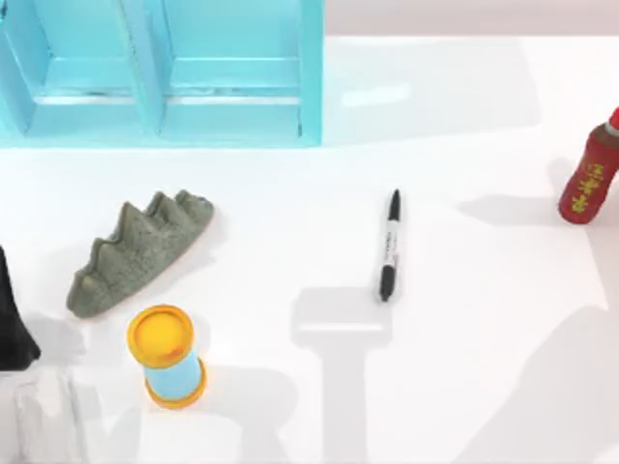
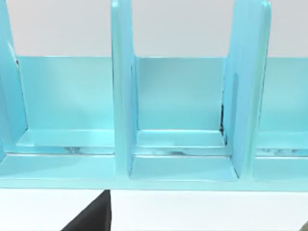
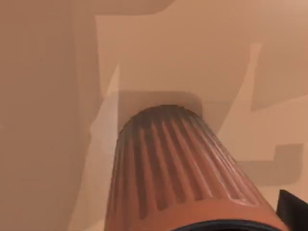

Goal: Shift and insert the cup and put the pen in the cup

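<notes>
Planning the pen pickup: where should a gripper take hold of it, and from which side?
Grip the pen at its white label band, coming straight down from above, fingers closing across its narrow width. It lies flat on the table with bare surface on both long sides.

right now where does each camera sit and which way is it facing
top view: above the table, looking down at a slant at the pen and turquoise rack; dark part of the left arm at its left edge.
left wrist view: on the left arm, facing the rack's open compartments; a dark robot part shows.
right wrist view: on the right arm, close against the ribbed cup.
shared: top and left wrist views both show the rack.
</notes>
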Robot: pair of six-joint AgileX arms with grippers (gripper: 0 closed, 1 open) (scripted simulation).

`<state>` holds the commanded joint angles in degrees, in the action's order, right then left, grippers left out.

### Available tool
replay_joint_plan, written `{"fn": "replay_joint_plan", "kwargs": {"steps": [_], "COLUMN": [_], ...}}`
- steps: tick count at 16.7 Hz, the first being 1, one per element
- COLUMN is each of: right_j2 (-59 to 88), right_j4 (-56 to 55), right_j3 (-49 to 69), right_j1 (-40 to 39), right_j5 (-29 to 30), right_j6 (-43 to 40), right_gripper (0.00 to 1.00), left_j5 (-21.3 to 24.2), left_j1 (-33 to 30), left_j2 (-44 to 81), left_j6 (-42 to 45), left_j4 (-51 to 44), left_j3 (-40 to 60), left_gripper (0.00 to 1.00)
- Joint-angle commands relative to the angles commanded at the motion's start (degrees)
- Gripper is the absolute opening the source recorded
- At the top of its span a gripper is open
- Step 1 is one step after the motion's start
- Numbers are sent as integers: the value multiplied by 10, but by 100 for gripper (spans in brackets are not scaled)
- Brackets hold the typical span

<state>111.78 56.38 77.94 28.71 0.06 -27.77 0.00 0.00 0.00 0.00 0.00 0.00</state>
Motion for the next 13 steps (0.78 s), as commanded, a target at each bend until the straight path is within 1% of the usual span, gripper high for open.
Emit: {"fn": "replay_joint_plan", "kwargs": {"steps": [1, 10, 13], "right_j2": [0, -1, -8], "right_j4": [0, 2, 39], "right_j3": [0, 1, 23], "right_j1": [0, -1, -25], "right_j5": [0, 0, 0], "right_j6": [0, 2, 31], "right_gripper": [0, 0, 0], "left_j5": [0, 0, 0], "left_j1": [0, 0, 0], "left_j2": [0, 0, 0], "left_j6": [0, 0, 0], "left_j4": [0, 0, 0], "left_j3": [0, 0, 0], "left_gripper": [100, 100, 100]}}
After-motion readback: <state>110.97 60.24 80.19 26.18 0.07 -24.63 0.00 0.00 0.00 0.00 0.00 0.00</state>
